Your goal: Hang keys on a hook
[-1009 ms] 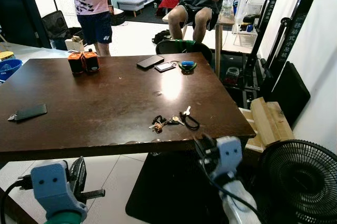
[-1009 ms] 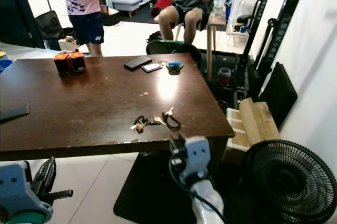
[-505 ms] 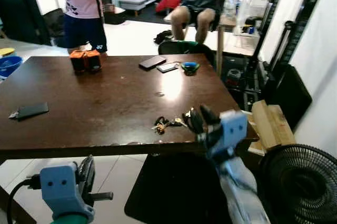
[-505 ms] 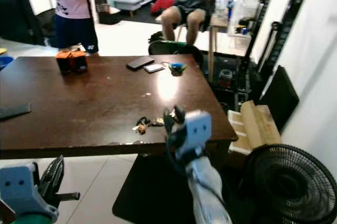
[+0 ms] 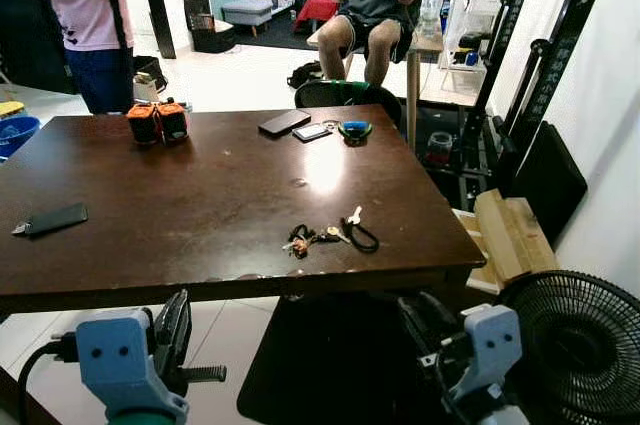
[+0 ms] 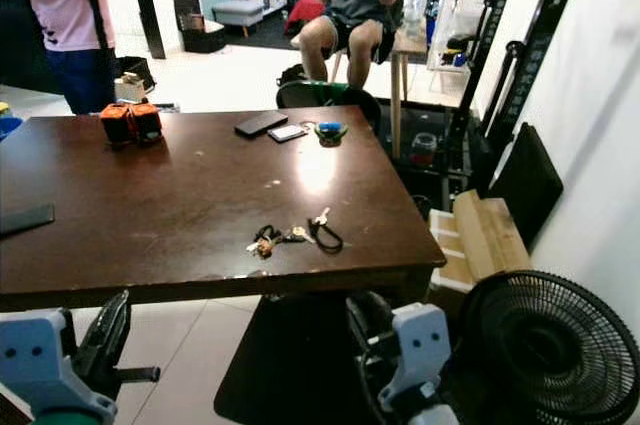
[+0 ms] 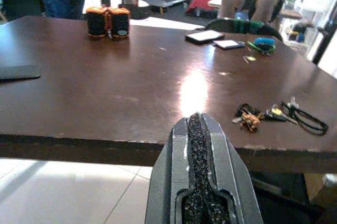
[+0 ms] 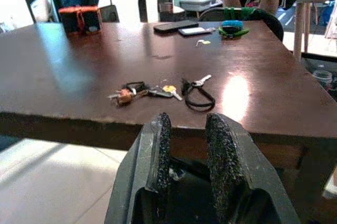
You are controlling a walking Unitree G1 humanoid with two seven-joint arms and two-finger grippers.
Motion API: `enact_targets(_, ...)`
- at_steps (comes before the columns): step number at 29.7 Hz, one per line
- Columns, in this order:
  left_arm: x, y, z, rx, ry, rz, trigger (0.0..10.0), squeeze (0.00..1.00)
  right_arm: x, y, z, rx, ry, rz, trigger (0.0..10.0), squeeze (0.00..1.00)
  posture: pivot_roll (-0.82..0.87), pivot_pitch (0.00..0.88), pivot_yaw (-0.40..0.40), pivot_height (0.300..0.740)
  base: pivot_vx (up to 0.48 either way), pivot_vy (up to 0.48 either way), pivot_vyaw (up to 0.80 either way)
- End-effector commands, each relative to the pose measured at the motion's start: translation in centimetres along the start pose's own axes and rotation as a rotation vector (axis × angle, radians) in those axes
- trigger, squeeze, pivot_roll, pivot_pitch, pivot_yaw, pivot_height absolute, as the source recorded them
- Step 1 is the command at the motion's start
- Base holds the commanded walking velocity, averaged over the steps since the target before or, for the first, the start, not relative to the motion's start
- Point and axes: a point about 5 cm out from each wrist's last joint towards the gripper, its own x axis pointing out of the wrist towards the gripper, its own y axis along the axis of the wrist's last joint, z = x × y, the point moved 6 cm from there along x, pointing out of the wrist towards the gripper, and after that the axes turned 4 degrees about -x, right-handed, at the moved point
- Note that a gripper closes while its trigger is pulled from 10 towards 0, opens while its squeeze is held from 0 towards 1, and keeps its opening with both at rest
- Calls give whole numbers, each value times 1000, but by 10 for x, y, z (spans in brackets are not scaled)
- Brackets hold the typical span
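The keys (image 8: 158, 91) lie on the desk (image 8: 63, 71), just beyond the right claw (image 8: 187, 145), whose fingers are apart; the left claw (image 7: 202, 150) is pressed together.

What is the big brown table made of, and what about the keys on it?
The table looks like dark wood with a glossy finish, since light glares off its top. The keys look like metal, silvery and brassy, with what seems a black cord loop; too small to be sure.
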Motion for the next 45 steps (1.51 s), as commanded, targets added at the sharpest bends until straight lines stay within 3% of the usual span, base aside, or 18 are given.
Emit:
enact_targets(1,-3,0,-3,-26,12,-3,10000,0,2,-3,4,15,-31,-12,10000,0,-70,2,120,740,0,0,0)
enact_targets(4,-4,2,-8,-23,40,7,10000,0,4,-3,5,21,-41,-13,10000,0,-63,7,113,740,0,0,0)
enact_targets(9,-17,-4,-28,60,124,-45,10000,0,3,-10,4,4,-35,-80,10000,0,-56,13,102,740,0,0,0)
enact_targets(13,-19,-9,-30,59,137,-72,10000,0,4,-13,4,1,-33,-105,10000,0,-56,13,102,740,0,0,0)
enact_targets(29,-17,-14,-29,85,117,-102,10000,0,6,-19,-3,13,-16,-143,10000,0,-56,30,94,740,0,0,0)
enact_targets(45,-16,-14,-22,81,85,-97,10000,0,-7,-30,0,-15,-6,-199,10000,0,-62,13,86,740,0,0,-50)
